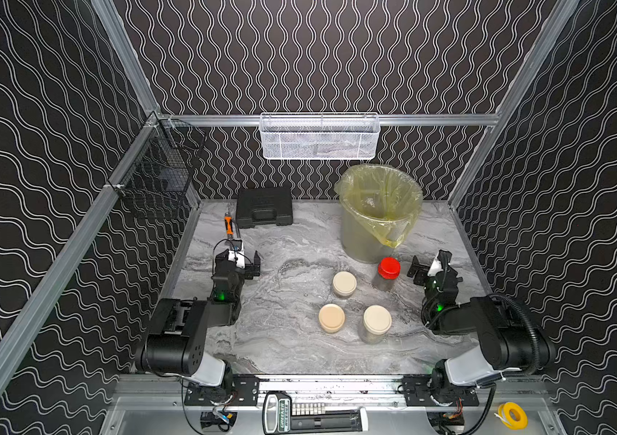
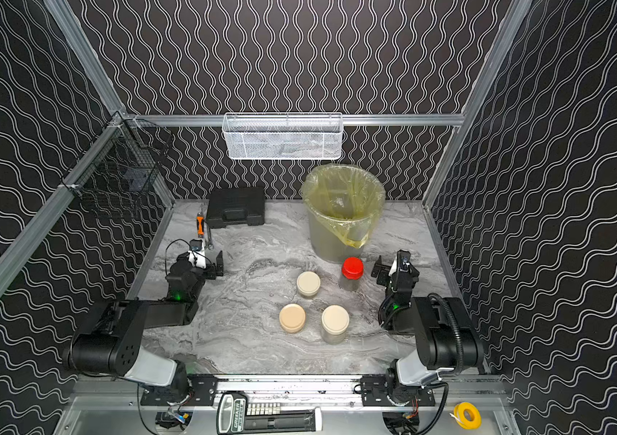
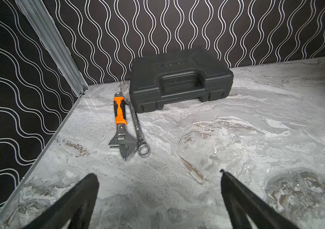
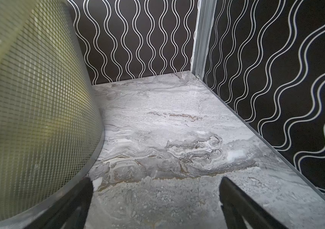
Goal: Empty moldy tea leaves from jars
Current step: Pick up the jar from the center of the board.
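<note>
Both my grippers wide open and empty; jars all lidded on the table.

My left gripper (image 3: 158,174) is over bare table (image 3: 237,128), fingers spread full, nothing between them; orange-handled wrench (image 3: 120,126), spanner (image 3: 137,128) and black tool case (image 3: 179,79) lie ahead. My right gripper (image 4: 155,180) is the same, fully spread, holding nothing, just beside the yellow-lined mesh bucket (image 4: 38,119). Jars stand upright between my arms, apart from both grippers: three cream-lidded jars (image 1: 344,283) (image 1: 331,317) (image 1: 376,322), and the red-lidded jar (image 1: 388,273) near the bucket. Tea leaves (image 1: 385,284) show as a dark fill through the red-lidded jar's glass; other jars, can't tell.
</note>
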### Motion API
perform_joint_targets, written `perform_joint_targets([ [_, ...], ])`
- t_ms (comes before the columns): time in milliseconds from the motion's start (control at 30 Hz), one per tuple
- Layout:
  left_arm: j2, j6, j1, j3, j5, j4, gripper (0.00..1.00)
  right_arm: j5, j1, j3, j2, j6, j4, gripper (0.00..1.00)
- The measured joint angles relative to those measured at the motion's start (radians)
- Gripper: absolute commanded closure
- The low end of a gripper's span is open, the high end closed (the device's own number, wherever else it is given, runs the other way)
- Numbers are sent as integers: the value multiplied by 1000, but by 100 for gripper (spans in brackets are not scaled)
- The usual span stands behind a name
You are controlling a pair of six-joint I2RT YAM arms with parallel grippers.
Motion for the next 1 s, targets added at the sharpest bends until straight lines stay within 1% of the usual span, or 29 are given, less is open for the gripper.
perform_joint_targets([
  [733,0,0,0,0,5,0,1,1,0,-18,-6,0,15,0],
  [867,-11,0,0,-1,-5,-3,1,30,6,-58,-95,0,18,0],
  [933,-46,0,-6,-1,-33,-16,1,56,13,-61,-181,1,-19,0],
  [1000,-102,-1,-20,-5,-77,-26,1,75,19,-39,-307,39,-118,0],
])
